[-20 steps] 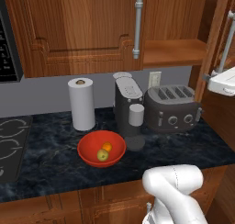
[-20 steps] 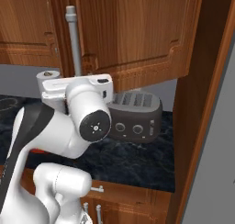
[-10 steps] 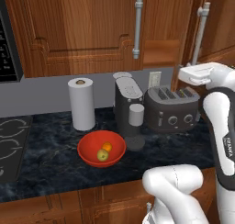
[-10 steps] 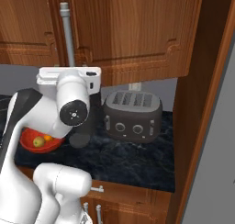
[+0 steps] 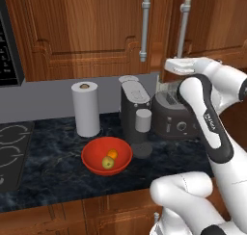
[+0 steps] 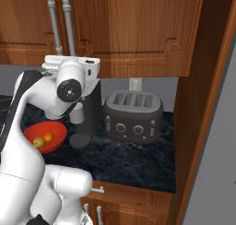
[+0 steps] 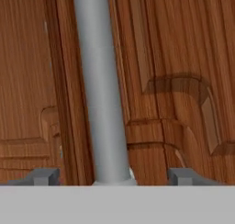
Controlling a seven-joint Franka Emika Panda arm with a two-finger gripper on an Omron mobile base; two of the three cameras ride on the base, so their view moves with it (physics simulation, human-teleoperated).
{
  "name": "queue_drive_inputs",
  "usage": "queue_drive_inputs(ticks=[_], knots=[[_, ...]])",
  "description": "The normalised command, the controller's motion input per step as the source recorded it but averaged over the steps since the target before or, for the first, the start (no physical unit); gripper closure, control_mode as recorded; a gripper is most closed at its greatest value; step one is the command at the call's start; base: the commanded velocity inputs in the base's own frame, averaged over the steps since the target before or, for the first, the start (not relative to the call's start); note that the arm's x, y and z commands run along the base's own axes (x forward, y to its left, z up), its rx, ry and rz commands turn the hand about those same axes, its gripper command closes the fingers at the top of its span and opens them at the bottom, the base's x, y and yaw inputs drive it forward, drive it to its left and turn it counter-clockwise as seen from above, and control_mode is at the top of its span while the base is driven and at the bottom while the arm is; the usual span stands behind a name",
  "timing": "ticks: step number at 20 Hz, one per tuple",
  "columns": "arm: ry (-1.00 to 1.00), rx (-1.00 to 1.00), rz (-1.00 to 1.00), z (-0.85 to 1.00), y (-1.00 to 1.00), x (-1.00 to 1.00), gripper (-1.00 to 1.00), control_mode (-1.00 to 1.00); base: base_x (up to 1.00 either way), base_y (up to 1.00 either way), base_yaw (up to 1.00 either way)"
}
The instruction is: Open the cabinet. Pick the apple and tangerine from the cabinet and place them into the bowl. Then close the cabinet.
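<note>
Gripper (image 7: pixel 109 177), fingers spread wide, is straddling the vertical handle (image 7: pixel 98 85) lying dead ahead on the cabinet (image 7: pixel 183 58) door

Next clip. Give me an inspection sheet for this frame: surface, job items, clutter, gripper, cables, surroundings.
Surface: dark marbled counter, stovetop at its left end.
Job's things: apple and tangerine lie in the red bowl; cabinet doors look almost shut.
Clutter: paper towel roll, coffee machine, toaster.
Gripper: gripper open, fingertips either side of the right door handle.
Cables: nothing seen.
Surroundings: microwave at left, wall outlet behind the toaster.
</note>
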Motion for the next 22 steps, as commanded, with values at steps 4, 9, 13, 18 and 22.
queue_drive_inputs(ticks=[4, 9, 13, 18, 22], knots=[[0.04, 0.12, 0.07, 0.0, 0.0, 1.0, -1.0, -1.0, 0.0, 0.0, 0.0], [0.05, 0.18, 0.13, -0.01, 0.0, 1.0, -1.0, -1.0, 0.0, 0.0, 0.0], [0.0, 0.12, 0.06, -0.11, 0.08, 1.0, -1.0, -1.0, 0.0, 0.0, 0.0], [0.0, 0.01, 0.0, -0.29, 0.39, 1.0, -1.0, -1.0, 0.0, 0.0, 0.0], [0.0, 0.0, 0.0, 0.02, 0.34, 0.46, -1.0, -1.0, 0.0, 0.0, 0.0]])
